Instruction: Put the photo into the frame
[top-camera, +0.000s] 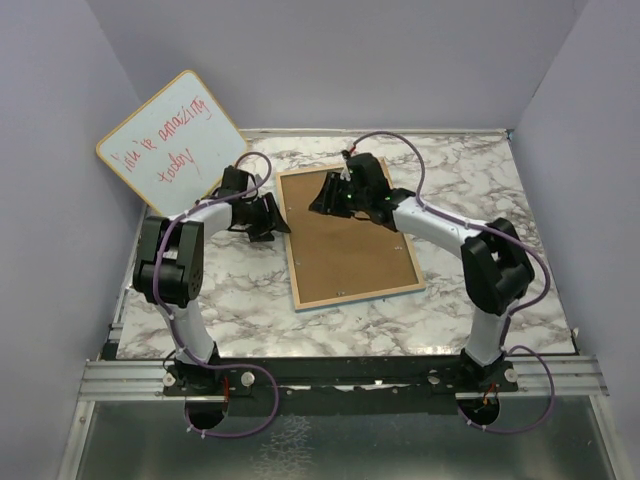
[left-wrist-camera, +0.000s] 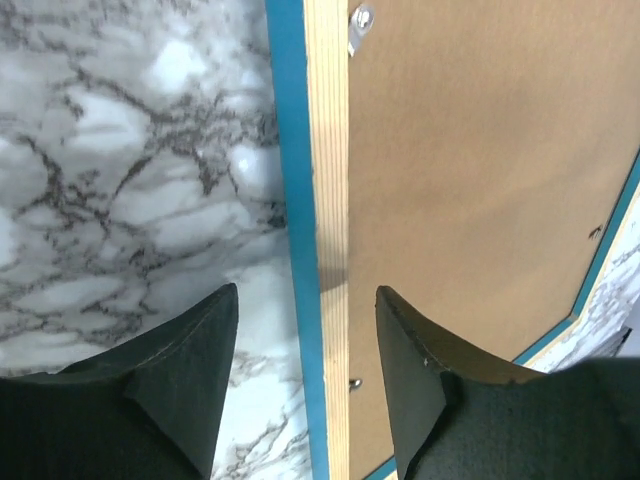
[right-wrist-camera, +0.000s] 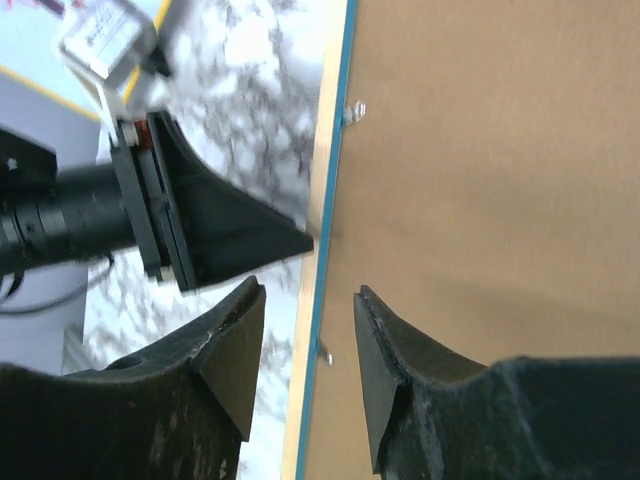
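While the thin blue, wood-backed rectangular frame (left-wrist-camera: 325, 150) lies face-down, the left hand (left-wrist-camera: 305, 350) is open astride its edge and the right hand is partly open above its backing board.

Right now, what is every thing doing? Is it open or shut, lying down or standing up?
Frame: lying flat, face down, pale wood back up.
Backing board: lying flat in the back of the frame.
Whiteboard: propped up, tilted, against the left wall.
Left gripper: open, astride the frame's side rail.
Right gripper: open, above the backing board.
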